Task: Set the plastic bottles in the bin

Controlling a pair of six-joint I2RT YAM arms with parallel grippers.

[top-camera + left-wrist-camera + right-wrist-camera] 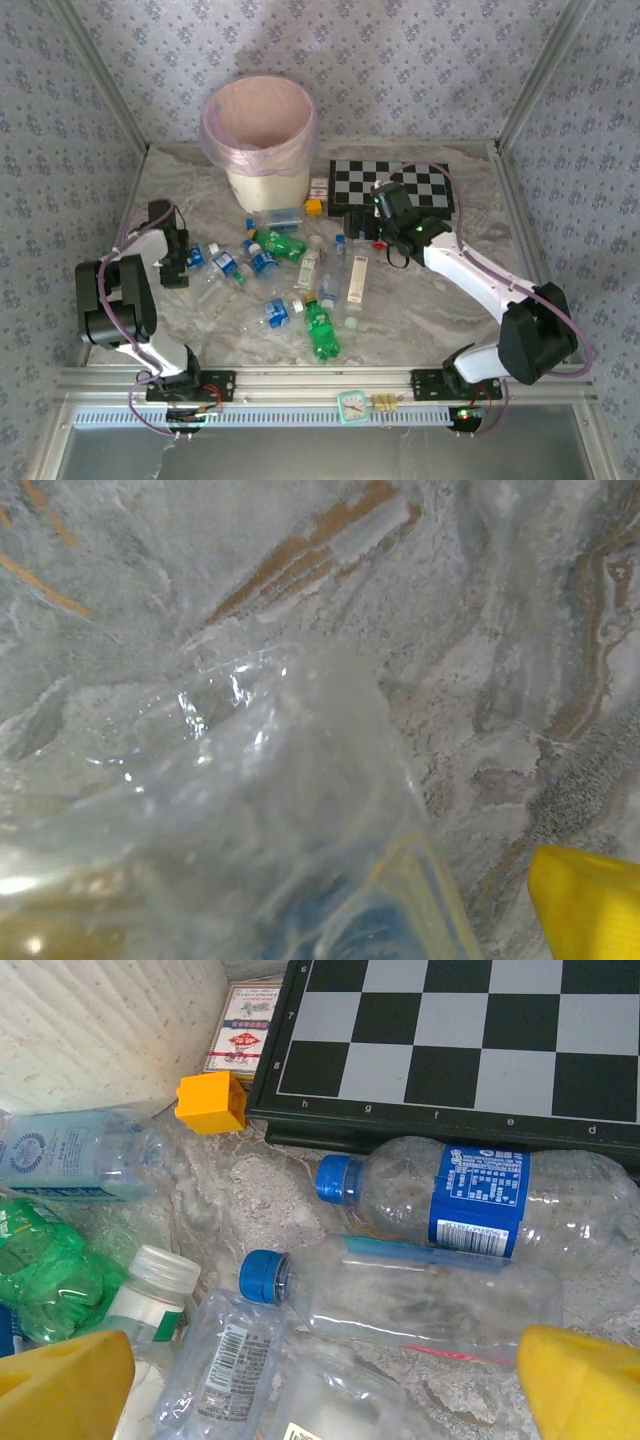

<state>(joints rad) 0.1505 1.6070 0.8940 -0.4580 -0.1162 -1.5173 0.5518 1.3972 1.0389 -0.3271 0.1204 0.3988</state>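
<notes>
While low over the plastic bottles (320, 330), left claw (176, 268) and right claw (325, 1390) both agape.

The swirly grey bench (440, 310) has a heap of plastic bottles (321, 335) lying between the left pincer (185, 262) and the right pincer (358, 228). Just past the right pincer lie a chessboard (400, 185), a yellow cube (314, 206) and a small red-white box (319, 187). The bin (262, 185) stands farther off.
</notes>
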